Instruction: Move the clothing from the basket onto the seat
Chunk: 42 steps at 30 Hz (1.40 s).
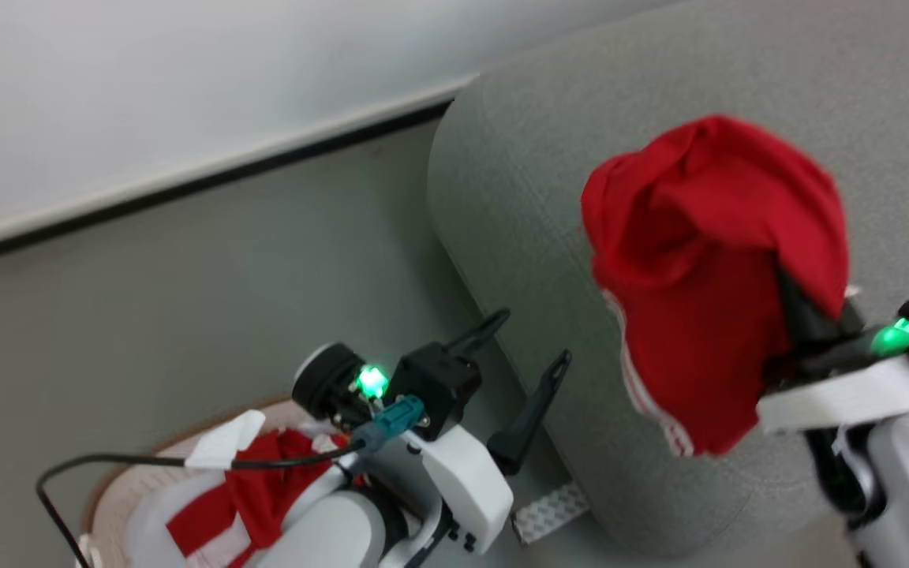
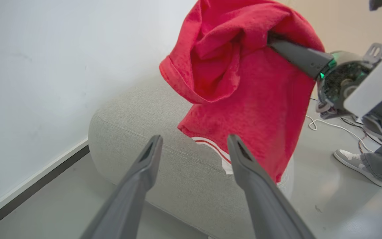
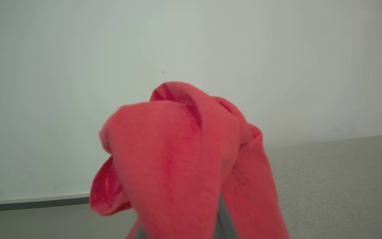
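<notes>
A red garment (image 1: 707,260) is clamped in the closed right hand (image 1: 794,308) and lifted above the seat (image 1: 549,158), apparently so that it can be released there. The left hand (image 1: 533,338) is spread wide, empty, beyond the basket (image 1: 119,481), where more red clothing (image 1: 253,489) is seen.

Red garment (image 1: 707,260), white-striped hem, bunched, hung from closed jaws of right gripper (image 2: 277,43), above grey seat (image 1: 549,197). More red-white clothing (image 1: 257,481) in basket (image 1: 127,477), behind spread jaws of left gripper (image 1: 532,338).

White forearm shells (image 1: 462,481) being capped by black wrist housings (image 1: 440,377); green lamps (image 1: 372,382) being lit; left gripper (image 2: 195,137) being tipped by dark grey fingers (image 2: 258,189).
</notes>
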Tool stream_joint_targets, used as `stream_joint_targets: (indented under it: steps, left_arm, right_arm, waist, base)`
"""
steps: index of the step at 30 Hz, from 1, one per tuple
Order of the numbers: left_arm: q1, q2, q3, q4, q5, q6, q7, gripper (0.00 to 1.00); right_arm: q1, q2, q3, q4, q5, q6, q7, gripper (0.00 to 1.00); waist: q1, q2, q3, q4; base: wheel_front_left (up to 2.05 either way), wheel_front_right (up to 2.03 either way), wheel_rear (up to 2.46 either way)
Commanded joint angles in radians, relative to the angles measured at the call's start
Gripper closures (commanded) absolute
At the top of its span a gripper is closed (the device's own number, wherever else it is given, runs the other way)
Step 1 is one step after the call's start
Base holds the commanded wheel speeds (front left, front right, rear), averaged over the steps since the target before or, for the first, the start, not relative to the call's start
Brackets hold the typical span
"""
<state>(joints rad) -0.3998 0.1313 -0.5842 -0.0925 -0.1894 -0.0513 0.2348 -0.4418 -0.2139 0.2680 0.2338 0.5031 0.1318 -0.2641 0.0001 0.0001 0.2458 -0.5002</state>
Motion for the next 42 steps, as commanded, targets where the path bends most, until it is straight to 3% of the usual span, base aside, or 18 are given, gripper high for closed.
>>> stream_joint_targets:
  steps: [1, 7, 15, 19, 22, 26, 27, 28, 29, 35, 42]
  left_arm:
    - [-0.037, 0.014, -0.003, -0.012, 0.019, -0.010, 0.004, 0.00]
    - [-0.154, 0.034, -0.028, -0.039, 0.050, -0.041, 0.020, 0.00]
    - [-0.239, 0.047, -0.003, -0.074, 0.061, -0.038, 0.031, 0.00]
    - [-0.266, 0.064, 0.012, -0.097, 0.070, -0.036, 0.015, 0.00]
    - [-0.275, 0.068, 0.015, -0.105, 0.076, -0.034, 0.006, 0.00]
    - [-0.277, 0.077, 0.015, -0.104, 0.074, -0.037, -0.017, 0.00]
    - [-0.276, 0.078, 0.015, -0.101, 0.070, -0.037, -0.023, 0.00]
    - [-0.274, 0.079, 0.016, -0.097, 0.068, -0.036, -0.031, 0.00]
    - [-0.272, 0.079, 0.016, -0.094, 0.064, -0.035, -0.042, 0.00]
    - [-0.226, 0.085, 0.034, -0.063, 0.026, -0.026, -0.104, 0.00]
    - [-0.108, 0.102, 0.084, -0.012, -0.028, 0.016, -0.196, 0.00]
  right_arm:
    - [-0.059, -0.007, -0.031, -0.003, 0.023, -0.002, -0.001, 1.00]
    - [-0.268, -0.064, -0.146, 0.053, 0.052, -0.002, -0.001, 1.00]
    - [-0.561, -0.162, -0.290, 0.202, 0.082, -0.002, 0.001, 1.00]
    - [-0.710, -0.226, -0.373, 0.380, 0.022, -0.002, 0.001, 1.00]
    - [-0.745, -0.230, -0.404, 0.466, -0.010, -0.002, 0.000, 1.00]
    - [-0.755, -0.187, -0.481, 0.611, -0.077, -0.002, 0.000, 1.00]
    - [-0.741, -0.172, -0.498, 0.640, -0.094, -0.002, 0.000, 0.76]
    - [-0.724, -0.158, -0.509, 0.663, -0.109, -0.002, 0.000, 0.24]
    - [-0.709, -0.142, -0.521, 0.678, -0.121, -0.002, 0.000, 0.00]
    - [-0.566, -0.033, -0.522, 0.581, -0.175, -0.002, 0.000, 0.00]
    - [-0.317, 0.064, -0.502, 0.354, -0.222, -0.002, 0.000, 0.00]
  waist:
    - [-0.0001, -0.0001, 0.118, 0.014]
    - [-0.0001, -0.0001, 0.294, 0.055]
    - [-0.0001, -0.0001, 0.445, 0.093]
    - [-0.0001, -0.0001, 0.511, 0.128]
    - [-0.0001, -0.0001, 0.534, 0.138]
    - [-0.0001, -0.0001, 0.556, 0.153]
    - [-0.0001, -0.0001, 0.557, 0.156]
    - [-0.0001, -0.0001, 0.555, 0.158]
    - [-0.0001, -0.0001, 0.551, 0.159]
    - [-0.0001, -0.0001, 0.474, 0.146]
    - [-0.0001, -0.0001, 0.297, 0.138]
  base:
    - [0.00, 0.00, 0.00]
    - [0.00, 0.00, 0.00]
    - [0.00, 0.00, 0.00]
    - [0.00, 0.00, 0.00]
    - [0.00, 0.00, 0.00]
    - [0.00, 0.00, 0.00]
    - [0.00, 0.00, 0.00]
    - [0.00, 0.00, 0.00]
    - [0.00, 0.00, 0.00]
    - [0.00, 0.00, 0.00]
    - [0.00, 0.00, 0.00]
